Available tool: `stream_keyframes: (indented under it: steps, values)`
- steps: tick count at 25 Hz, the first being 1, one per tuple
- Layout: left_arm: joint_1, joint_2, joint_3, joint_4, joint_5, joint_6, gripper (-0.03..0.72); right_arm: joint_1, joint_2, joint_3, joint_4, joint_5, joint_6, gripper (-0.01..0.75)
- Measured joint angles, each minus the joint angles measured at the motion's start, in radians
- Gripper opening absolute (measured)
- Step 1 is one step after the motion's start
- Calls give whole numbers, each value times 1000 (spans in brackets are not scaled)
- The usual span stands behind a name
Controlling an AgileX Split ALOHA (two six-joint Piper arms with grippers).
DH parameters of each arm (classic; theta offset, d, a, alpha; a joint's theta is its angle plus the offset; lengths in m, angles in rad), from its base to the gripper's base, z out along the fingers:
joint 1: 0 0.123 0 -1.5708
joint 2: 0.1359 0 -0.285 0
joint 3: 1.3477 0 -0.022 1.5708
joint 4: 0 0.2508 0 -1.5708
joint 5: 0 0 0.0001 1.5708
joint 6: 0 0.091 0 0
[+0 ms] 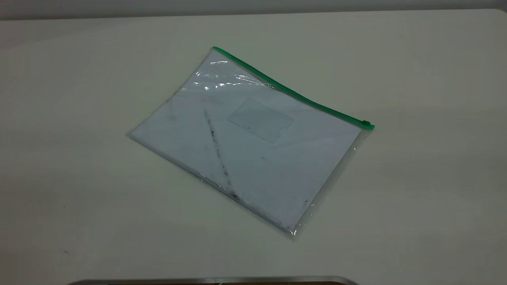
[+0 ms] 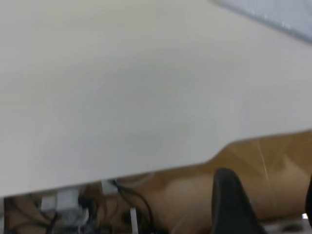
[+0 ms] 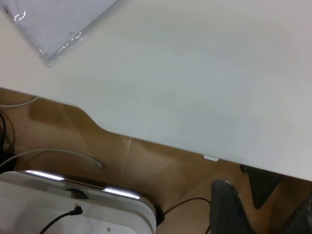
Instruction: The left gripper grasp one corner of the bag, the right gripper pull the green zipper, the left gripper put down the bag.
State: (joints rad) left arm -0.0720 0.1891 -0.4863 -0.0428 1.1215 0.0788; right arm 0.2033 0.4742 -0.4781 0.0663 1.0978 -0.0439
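Note:
The bag (image 1: 253, 142) lies flat on the white table (image 1: 416, 178), clear plastic with white paper and a dark diagonal smudge inside. The green zipper (image 1: 293, 93) runs along its far long edge, with the slider tab (image 1: 366, 124) at the right end. The corners at the strip's ends (image 1: 214, 49) rest on the table. Neither gripper shows in the exterior view. The left gripper (image 2: 268, 204) is open and empty beyond the table edge, with an edge of the bag (image 2: 278, 14) far off. The right gripper (image 3: 263, 214) is open and empty, also off the table edge, far from a bag corner (image 3: 53, 29).
The table edge (image 3: 146, 139) drops to a wooden floor. A white device with a black cable (image 3: 73, 204) stands below in the right wrist view. Cables and a plug block (image 2: 68, 202) lie under the table in the left wrist view. A metal rim (image 1: 214, 280) lines the near edge.

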Motion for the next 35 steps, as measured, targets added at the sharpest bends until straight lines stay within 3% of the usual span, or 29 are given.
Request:
stream_keyframes:
  steps: [7, 18, 26, 35]
  values:
    - [0, -107, 0, 1, 2, -2, 430, -21, -78, 3, 2, 0, 0, 431]
    - [12, -126, 0, 3, 6, -2, 430, -194, -487, 4, 2, 23, 2, 431]
    - [154, -189, 0, 3, 8, -6, 430, -196, -490, 4, 2, 25, 2, 431]
    - [166, -208, 0, 3, 12, -6, 430, -196, -490, 4, 3, 25, 2, 431]
